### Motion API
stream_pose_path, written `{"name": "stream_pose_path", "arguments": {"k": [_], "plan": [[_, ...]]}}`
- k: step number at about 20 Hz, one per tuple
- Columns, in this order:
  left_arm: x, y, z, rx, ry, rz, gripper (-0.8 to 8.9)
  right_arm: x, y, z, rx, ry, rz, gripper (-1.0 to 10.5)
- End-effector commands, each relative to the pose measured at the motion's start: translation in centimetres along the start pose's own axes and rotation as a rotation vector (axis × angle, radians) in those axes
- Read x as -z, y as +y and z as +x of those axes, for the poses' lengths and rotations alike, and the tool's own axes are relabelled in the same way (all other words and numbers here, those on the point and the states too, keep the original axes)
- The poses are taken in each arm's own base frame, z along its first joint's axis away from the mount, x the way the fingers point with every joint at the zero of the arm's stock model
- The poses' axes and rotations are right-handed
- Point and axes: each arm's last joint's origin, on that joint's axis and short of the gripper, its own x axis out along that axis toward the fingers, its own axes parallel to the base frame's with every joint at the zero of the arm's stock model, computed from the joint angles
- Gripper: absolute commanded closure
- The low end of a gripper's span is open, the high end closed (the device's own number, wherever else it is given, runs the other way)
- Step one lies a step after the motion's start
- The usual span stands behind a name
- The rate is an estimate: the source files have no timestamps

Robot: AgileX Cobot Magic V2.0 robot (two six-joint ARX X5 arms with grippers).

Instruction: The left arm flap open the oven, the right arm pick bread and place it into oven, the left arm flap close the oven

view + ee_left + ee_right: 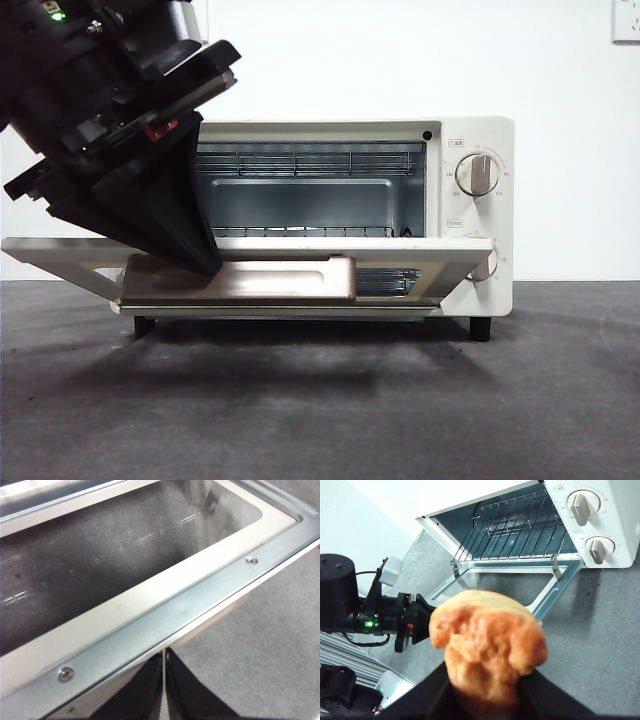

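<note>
Nearest the front camera, the oven (470, 200) door (420, 262) is tilted only part-way down, its beige handle (240, 280) facing forward along the lower edge. Pressing on the door's front edge just above the handle, the left gripper (195, 255) is coming in from the upper left, big and dark; its wrist view is showing both jaws brought together with only a thin seam between them, tips tucked under the door's metal rim (190, 607), nothing clamped. Behind the door, the cavity is standing open, with the wire rack (300, 232) sitting at the bottom and a second grille near the top. Two knobs (478, 174) are showing on the right-hand panel. Above the grey table (600, 645), well in front of the open oven, the right gripper (485, 680) is clamping the bread (487, 645) between its jaws, holding it in the air, apart from the door and rack. Farther off in that view, the left arm (375, 617) is reaching toward the door's edge, green light glowing.
</note>
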Motion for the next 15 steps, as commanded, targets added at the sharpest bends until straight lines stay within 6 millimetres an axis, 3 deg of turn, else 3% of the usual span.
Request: {"name": "stream_pose_path", "arguments": {"k": [1, 11, 15], "plan": [[0.2, -0.1, 0.5, -0.021, -0.02, -0.018, 7.97, -0.2, 0.1, -0.1, -0.005, -0.01, -0.022, 8.4], [2.3, -0.2, 1.2, 0.052, 0.06, -0.052, 7.97, -0.1, 0.2, -0.1, -0.006, -0.009, -0.019, 8.4], [2.2, -0.4, -0.2, 0.101, 0.087, -0.053, 7.97, -0.4, 0.1, 0.3, -0.025, 0.018, -0.008, 8.4]]}}
